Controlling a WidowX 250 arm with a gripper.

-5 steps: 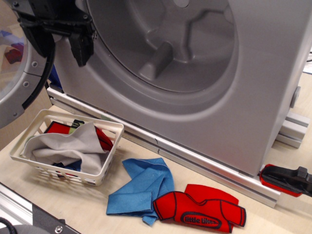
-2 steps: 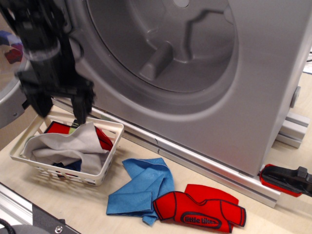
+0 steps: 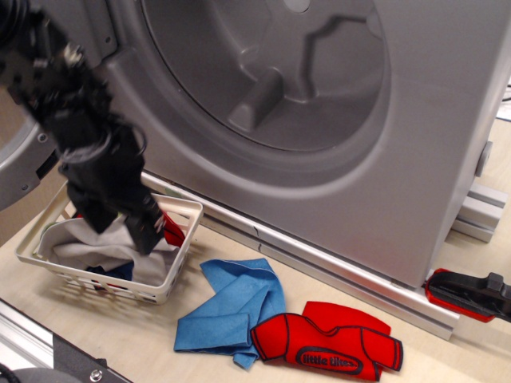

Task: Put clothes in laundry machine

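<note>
The end effector (image 3: 120, 226) hangs low inside the white lattice basket (image 3: 172, 275), its two dark fingers spread apart with the pale grey-white cloth (image 3: 80, 251) showing between and below them; no fabric is pinched so far as can be seen. The step in hand looks like picking that top cloth out of the basket. To do it well, the fingers should press down into a raised fold of the cloth, not a flat patch, and avoid catching the lattice wall on the right, which lies just beside the outer finger. Closing on a bunched ridge would give a fuller hold, since thin cloth slips easily. A red shirt (image 3: 172, 231) peeks out beside the fingers and may come up too, which is harmless. The lift should be straight up until the cloth clears the rim, or the light basket may drag along. The laundry machine (image 3: 335, 144) stands just behind, its drum mouth open and high above the basket. On the counter (image 3: 447, 351) in front lie a blue cloth (image 3: 231, 307) and another red shirt (image 3: 331, 347), touching one another, waiting their turn
</note>
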